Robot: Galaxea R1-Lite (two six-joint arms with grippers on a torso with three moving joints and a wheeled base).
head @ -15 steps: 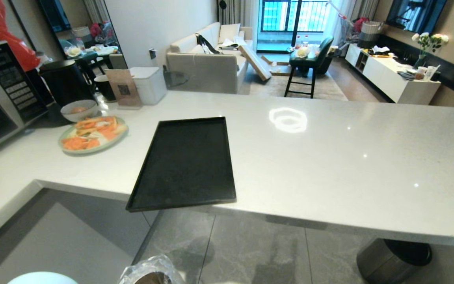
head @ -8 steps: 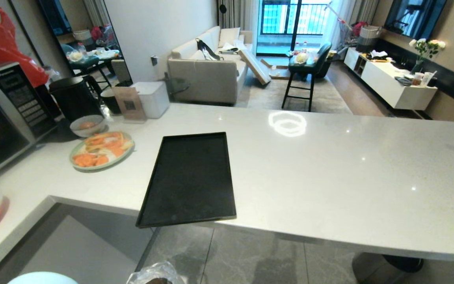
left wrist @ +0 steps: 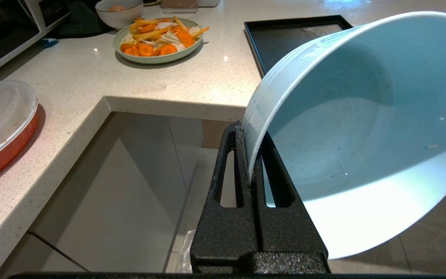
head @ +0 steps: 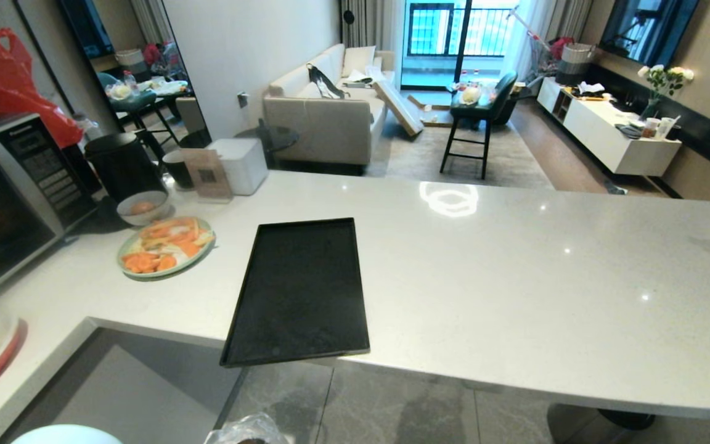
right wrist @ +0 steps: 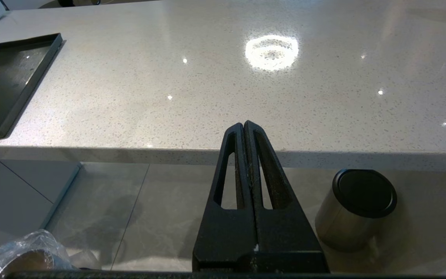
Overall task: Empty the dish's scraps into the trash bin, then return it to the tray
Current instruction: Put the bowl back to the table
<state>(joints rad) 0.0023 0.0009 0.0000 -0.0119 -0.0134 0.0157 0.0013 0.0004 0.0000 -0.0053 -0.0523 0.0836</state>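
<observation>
My left gripper (left wrist: 251,133) is shut on the rim of the pale blue dish (left wrist: 362,128), which hangs tilted on its side above counter height; its inside looks bare, no scraps show. A sliver of the dish (head: 65,435) peeks in at the head view's lower edge. The black tray (head: 299,290) lies bare on the white counter, one end overhanging the near edge. The trash bin (right wrist: 25,259), lined with crinkled clear plastic, stands on the floor below. My right gripper (right wrist: 244,124) is shut on nothing, above the counter's height.
A pale-green plate (head: 166,246) of orange slices and a speckled bowl (head: 142,207) sit left of the tray, by a microwave (head: 4,203). A dark steel cylinder with a black lid (right wrist: 356,207) stands on the floor. A lidded red container (left wrist: 2,124) rests on the near-left counter.
The whole head view has shifted downward in the picture as the camera rose; the counter and tray sit lower in frame and the bin has nearly left the lower edge. Neither arm has moved.
</observation>
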